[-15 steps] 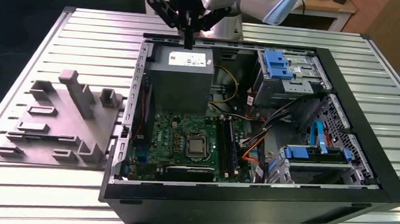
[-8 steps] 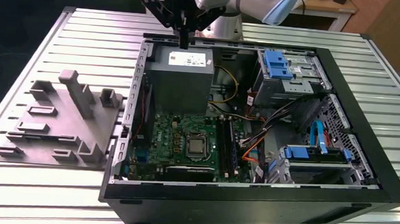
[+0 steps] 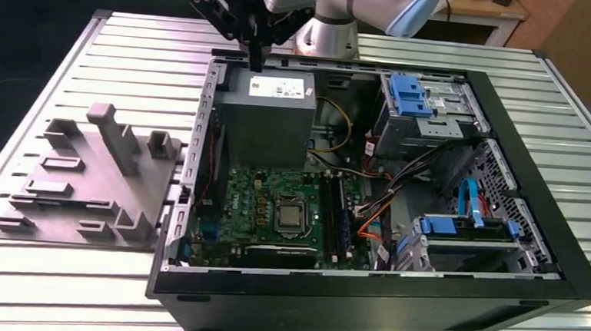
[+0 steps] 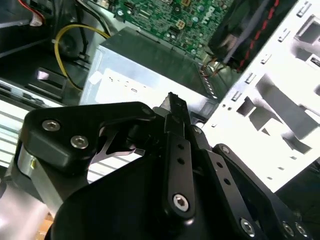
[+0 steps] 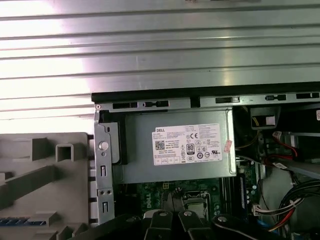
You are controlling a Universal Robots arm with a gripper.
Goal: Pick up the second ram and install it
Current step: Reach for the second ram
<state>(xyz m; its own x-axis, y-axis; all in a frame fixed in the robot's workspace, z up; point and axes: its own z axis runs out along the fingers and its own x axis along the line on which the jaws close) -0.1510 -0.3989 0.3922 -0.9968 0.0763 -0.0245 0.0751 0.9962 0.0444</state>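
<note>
- The second ram (image 5: pixel 21 220) is, as far as I can tell, the blue strip with pale dots that is lying in a slot of the grey holder tray (image 5: pixel 50 165) in the first wrist view.
- In the exterior view the holder tray (image 3: pixel 89 184) is resting on the slatted metal table (image 3: pixel 138 56), just beside the open computer case (image 3: pixel 527 149), on the exterior view's left of it. There I cannot tell the ram apart from the tray.
- The gripper (image 3: pixel 253 58) is hanging over the far end of the grey power supply box (image 3: pixel 266 106), near the back wall of the case and well apart from the tray.
- Its two black fingers are pressing together into one narrow tip. In the second wrist view this tip (image 4: pixel 174 107) is pointing toward the power supply box (image 4: pixel 150 65).
- The green motherboard (image 3: pixel 262 202) is lying inside the case, next to the power supply box on the side nearer the exterior camera.
</note>
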